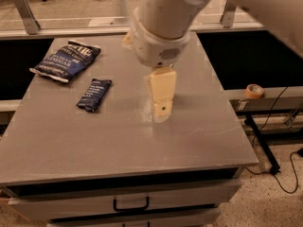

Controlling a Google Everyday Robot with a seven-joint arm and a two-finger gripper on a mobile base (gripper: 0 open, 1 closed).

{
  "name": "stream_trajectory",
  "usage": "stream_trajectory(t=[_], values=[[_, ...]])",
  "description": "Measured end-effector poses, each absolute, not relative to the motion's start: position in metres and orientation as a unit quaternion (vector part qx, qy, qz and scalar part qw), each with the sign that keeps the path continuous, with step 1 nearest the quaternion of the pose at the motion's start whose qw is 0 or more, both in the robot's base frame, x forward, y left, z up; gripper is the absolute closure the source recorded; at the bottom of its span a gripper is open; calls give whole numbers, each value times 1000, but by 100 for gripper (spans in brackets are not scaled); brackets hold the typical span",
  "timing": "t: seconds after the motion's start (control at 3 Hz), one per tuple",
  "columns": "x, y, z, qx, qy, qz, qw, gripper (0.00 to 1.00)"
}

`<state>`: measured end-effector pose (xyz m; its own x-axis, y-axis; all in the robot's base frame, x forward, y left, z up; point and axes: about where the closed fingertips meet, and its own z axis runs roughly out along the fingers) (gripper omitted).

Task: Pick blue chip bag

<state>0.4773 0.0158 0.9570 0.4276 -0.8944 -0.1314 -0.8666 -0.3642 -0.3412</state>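
Note:
The blue chip bag point(66, 60), large, puffy and dark navy with white lettering, lies at the far left of the grey table point(94, 141). My gripper point(162, 96) hangs from the big white arm over the table's middle, well to the right of the bag and apart from it. A smaller flat dark-blue packet point(93, 94) lies between the bag and the gripper. The drink can is hidden behind the arm.
The table has a drawer with a black handle point(130, 205) in front. A roll of tape point(254, 91) sits on a ledge at the right. Cables and a black stand leg point(265, 148) lie on the floor at the right. A railing runs behind the table.

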Motion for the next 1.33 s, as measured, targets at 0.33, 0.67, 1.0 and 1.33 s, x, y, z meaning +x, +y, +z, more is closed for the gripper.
stream_trajectory(t=[0.33,0.67,1.0,1.33], values=[[475,23,960,-831,523,-39,185,0],[472,26,961,-837,514,-38,181,0],[516,61,969,-859,461,-50,215,0],[580,110,976,-875,408,-48,256,0]])
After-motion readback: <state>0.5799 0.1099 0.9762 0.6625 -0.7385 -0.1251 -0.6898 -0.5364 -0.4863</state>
